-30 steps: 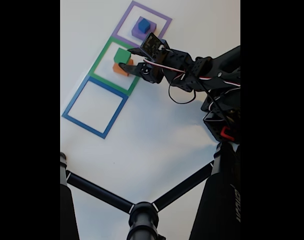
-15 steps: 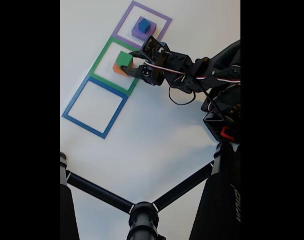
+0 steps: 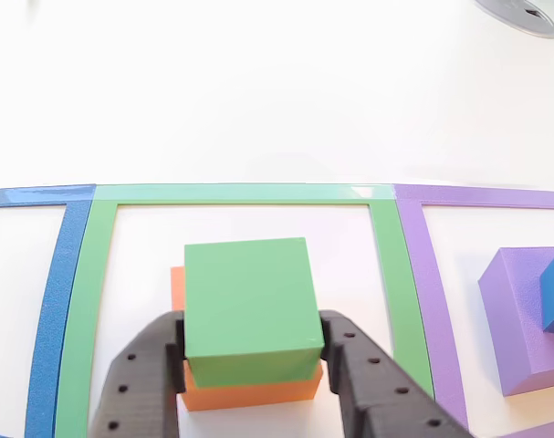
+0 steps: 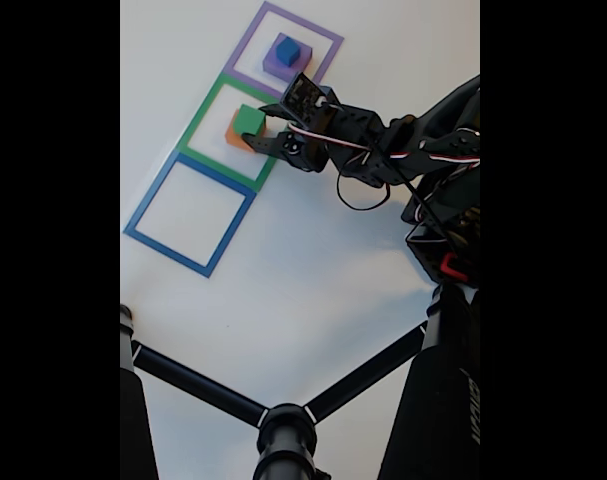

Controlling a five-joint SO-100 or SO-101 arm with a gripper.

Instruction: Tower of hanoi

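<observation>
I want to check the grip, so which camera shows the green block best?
The other view: the green block is close up, on the orange block, between the gripper's fingers. The fixed view shows it small, beside the gripper.

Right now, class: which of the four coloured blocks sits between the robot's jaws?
The green block, stacked on the orange block inside the green square outline. The jaws flank its two sides; the blue and purple blocks sit apart in the purple outline.
</observation>
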